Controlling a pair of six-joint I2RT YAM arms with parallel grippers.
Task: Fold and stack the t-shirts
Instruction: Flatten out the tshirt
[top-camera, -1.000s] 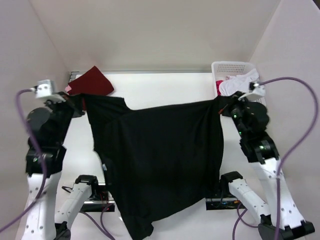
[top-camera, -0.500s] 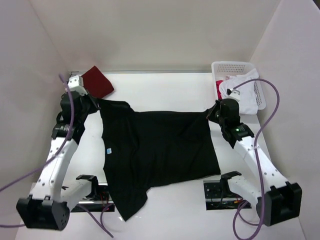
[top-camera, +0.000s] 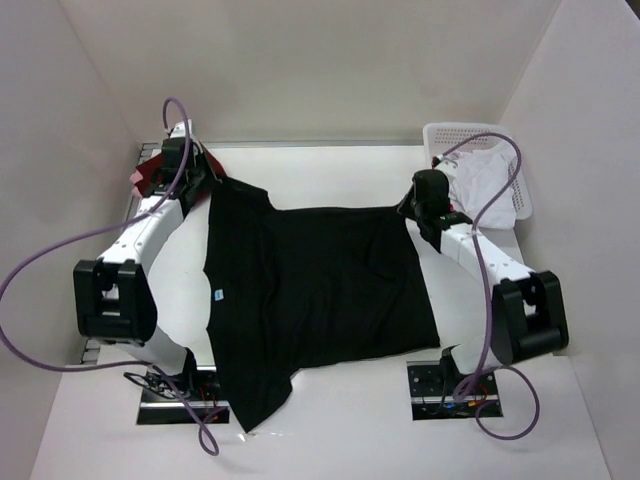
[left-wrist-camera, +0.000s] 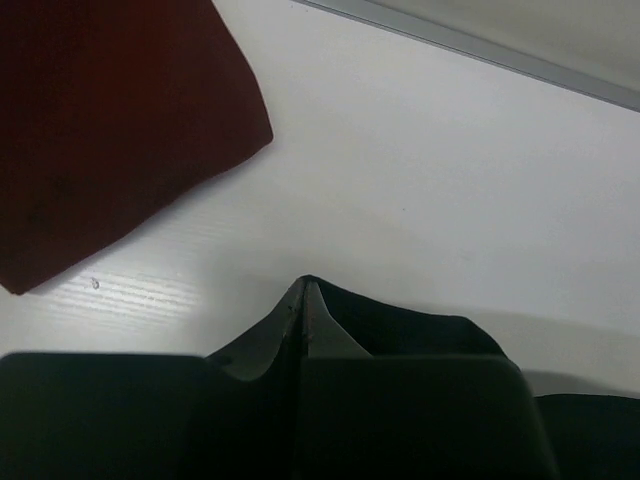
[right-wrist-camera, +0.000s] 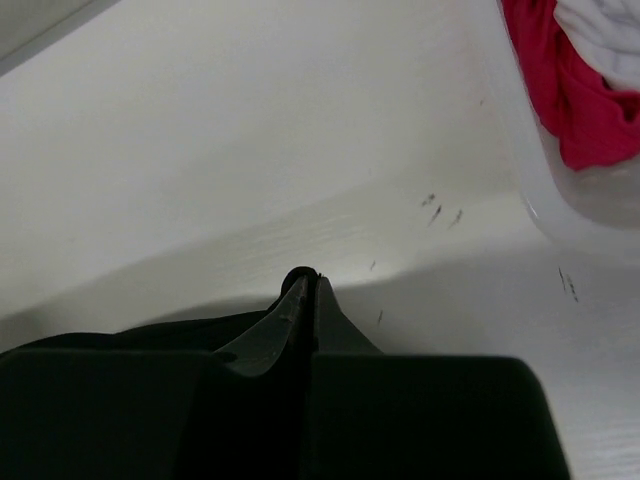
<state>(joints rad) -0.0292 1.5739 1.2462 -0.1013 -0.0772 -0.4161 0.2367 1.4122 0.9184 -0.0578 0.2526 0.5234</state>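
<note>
Left gripper (left-wrist-camera: 303, 292) pinches black t-shirt (top-camera: 310, 290) beside dark red t-shirt (left-wrist-camera: 110, 130)

Arms (top-camera: 150, 225) outstretched, fingers (left-wrist-camera: 283, 335) pressed together

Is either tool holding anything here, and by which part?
Both hold the black t-shirt: the left tool pinches its far-left corner, the right tool its far-right corner, along the far edge.

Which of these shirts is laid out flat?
The black t-shirt, spread wide across the table. The dark red shirt lies folded at the far left corner; the white shirt and pink shirt are bunched in the basket.
</note>
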